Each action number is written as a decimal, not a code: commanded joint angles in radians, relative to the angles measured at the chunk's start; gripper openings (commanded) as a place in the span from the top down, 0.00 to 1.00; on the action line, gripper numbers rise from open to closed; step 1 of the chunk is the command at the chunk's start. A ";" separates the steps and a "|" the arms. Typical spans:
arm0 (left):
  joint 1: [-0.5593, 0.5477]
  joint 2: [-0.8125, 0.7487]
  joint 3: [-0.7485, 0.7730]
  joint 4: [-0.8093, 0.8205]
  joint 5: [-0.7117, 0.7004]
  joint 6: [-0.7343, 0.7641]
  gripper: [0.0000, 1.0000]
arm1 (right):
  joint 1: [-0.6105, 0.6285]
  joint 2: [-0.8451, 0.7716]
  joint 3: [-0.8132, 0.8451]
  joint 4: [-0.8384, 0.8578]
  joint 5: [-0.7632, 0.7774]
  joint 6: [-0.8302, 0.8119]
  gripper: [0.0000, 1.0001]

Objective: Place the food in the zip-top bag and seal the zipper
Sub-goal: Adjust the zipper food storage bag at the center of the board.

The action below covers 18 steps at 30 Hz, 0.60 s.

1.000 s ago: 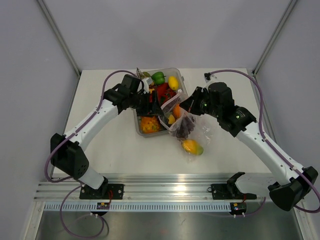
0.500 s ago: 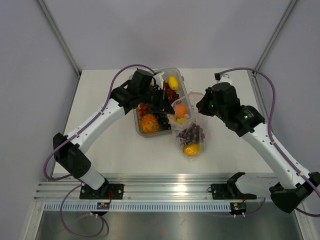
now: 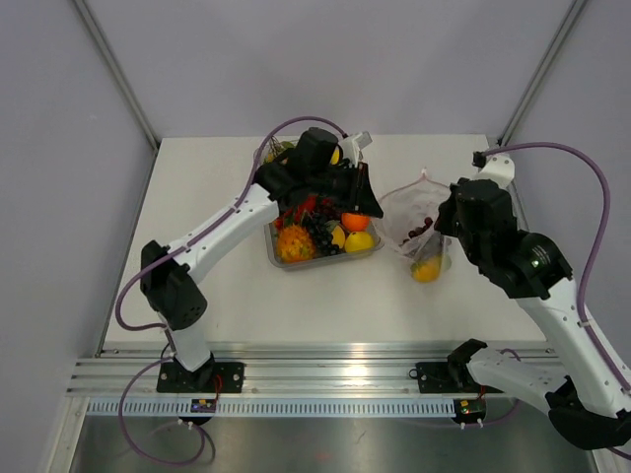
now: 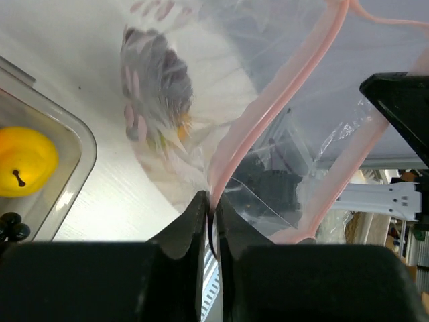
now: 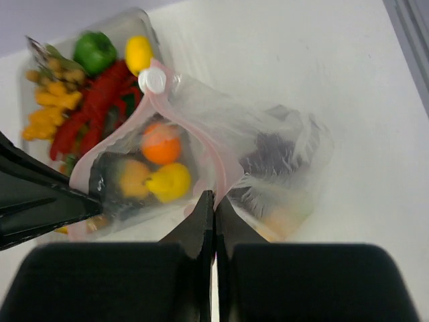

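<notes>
You: left gripper (image 4: 209,209) jaws pinch the zipper (image 4: 265,117) | right gripper (image 5: 213,201) jaws pinch it too | bag (image 3: 406,205) right of tray (image 3: 269,246), grapes (image 4: 154,80) inside

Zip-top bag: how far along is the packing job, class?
Done: grapes and mango sit inside the zip-top bag. In hand: left gripper and right gripper each pinch the zipper, mouth open. Remaining: orange, lemon and other food in the tray; sealing.

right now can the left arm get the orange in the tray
Probably not yet: the left gripper is shut on the zipper, holding the bag up with the right gripper. The orange lies uncovered in the tray.
</notes>
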 commanded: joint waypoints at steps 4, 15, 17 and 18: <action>-0.037 0.021 -0.017 -0.040 -0.043 0.049 0.40 | -0.005 -0.056 -0.217 0.043 -0.024 0.017 1.00; 0.107 -0.101 -0.087 -0.255 -0.468 0.074 0.33 | -0.007 -0.095 -0.227 0.132 -0.132 0.024 1.00; 0.115 -0.091 -0.118 -0.255 -0.525 0.041 0.36 | -0.007 -0.092 -0.230 0.152 -0.152 0.026 1.00; 0.115 -0.083 -0.134 -0.250 -0.572 0.029 0.37 | -0.006 -0.089 -0.233 0.158 -0.164 0.029 1.00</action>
